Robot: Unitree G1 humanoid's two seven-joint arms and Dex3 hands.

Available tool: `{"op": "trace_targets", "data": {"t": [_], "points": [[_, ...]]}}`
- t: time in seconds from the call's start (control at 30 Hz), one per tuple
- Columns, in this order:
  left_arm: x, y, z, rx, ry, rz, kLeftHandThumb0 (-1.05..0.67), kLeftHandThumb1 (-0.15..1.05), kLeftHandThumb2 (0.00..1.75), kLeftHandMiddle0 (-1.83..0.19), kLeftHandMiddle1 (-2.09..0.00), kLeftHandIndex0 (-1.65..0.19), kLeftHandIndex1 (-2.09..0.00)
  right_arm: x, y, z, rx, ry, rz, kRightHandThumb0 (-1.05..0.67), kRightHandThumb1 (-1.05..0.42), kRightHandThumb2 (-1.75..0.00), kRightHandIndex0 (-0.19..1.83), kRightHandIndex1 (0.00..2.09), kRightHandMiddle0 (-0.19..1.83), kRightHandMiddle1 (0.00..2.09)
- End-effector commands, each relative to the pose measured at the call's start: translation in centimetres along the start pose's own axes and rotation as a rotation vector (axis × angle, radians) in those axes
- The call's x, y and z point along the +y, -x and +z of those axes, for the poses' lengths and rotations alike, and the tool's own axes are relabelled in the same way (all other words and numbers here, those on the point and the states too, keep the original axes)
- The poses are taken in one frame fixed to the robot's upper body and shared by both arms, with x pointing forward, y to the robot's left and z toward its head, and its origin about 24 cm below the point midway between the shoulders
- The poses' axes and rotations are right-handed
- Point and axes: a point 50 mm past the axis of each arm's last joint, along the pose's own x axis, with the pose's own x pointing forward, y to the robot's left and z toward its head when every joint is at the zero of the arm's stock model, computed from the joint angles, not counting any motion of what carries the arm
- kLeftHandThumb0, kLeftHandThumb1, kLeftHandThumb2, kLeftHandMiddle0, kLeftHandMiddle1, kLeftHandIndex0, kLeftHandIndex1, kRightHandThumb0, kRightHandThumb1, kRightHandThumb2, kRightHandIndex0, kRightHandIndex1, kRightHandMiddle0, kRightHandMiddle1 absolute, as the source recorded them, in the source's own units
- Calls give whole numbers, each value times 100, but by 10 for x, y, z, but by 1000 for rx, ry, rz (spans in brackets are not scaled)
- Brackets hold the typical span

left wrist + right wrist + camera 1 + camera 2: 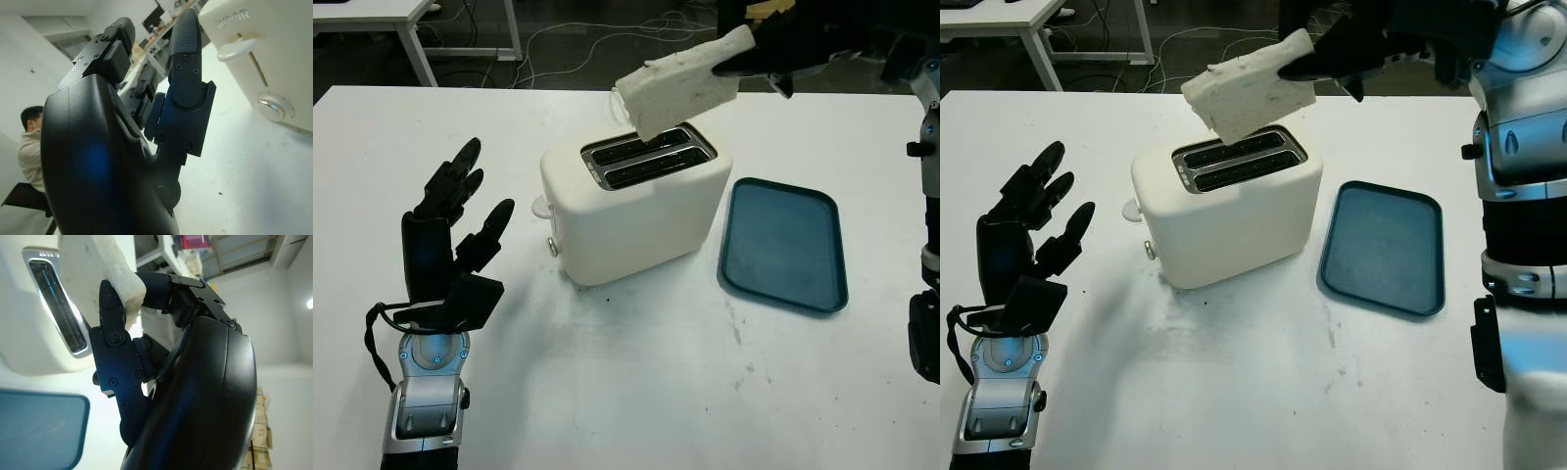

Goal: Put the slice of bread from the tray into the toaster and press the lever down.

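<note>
The right hand [1351, 49] is raised above the far side of the white desk [636, 392], its black fingers [115, 333] clamped on one end of the slice of bread [677, 88]. The bread hangs tilted in the air, its lower corner just over the rear slot of the toaster [636, 211], apart from the metal rim as far as the head views show. In the right wrist view the pale edge of the slice sits pinched between the fingers, with the toaster's shiny slot close beside it. The cream toaster stands near the middle of the desk with both slots open to the top, and its lever [237, 49] and a round knob [271, 106] show on the end that faces the left hand. The dark blue tray [783, 243] lies flat just beside the toaster on the robot's right, with nothing on it. The left hand [450, 245] is open, held up over the near left part of the desk, well apart from the toaster, holding nothing. A seated person [30, 142] shows in the background of the left wrist view.
</note>
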Motion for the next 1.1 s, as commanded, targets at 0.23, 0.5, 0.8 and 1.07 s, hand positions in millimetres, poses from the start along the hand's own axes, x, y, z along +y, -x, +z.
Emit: {"op": "trace_targets", "data": {"t": [0.23, 0.5, 0.8, 1.07], "points": [[0, 1, 1, -2, -1, 9, -61, 92, 29, -64, -1, -51, 0, 5, -4, -13, 66, 41, -4, -29, -92, -31, 111, 175, 91, 175], [0, 1, 1, -4, 6, 12, -59, 92, 28, -65, -1, -51, 0, 11, -10, -25, 99, 14, 28, -24, -92, -36, 108, 175, 89, 175], [0, 1, 1, -11, 5, 9, -60, 92, 28, -64, 0, -51, 0, 19, -19, -45, 183, 27, 64, -26, -92, -33, 113, 175, 97, 175], [0, 1, 1, -15, 2, 2, -60, 92, 29, -64, 0, -51, 0, 20, -30, -50, 231, 116, 107, -24, -92, -27, 107, 175, 90, 175]]}}
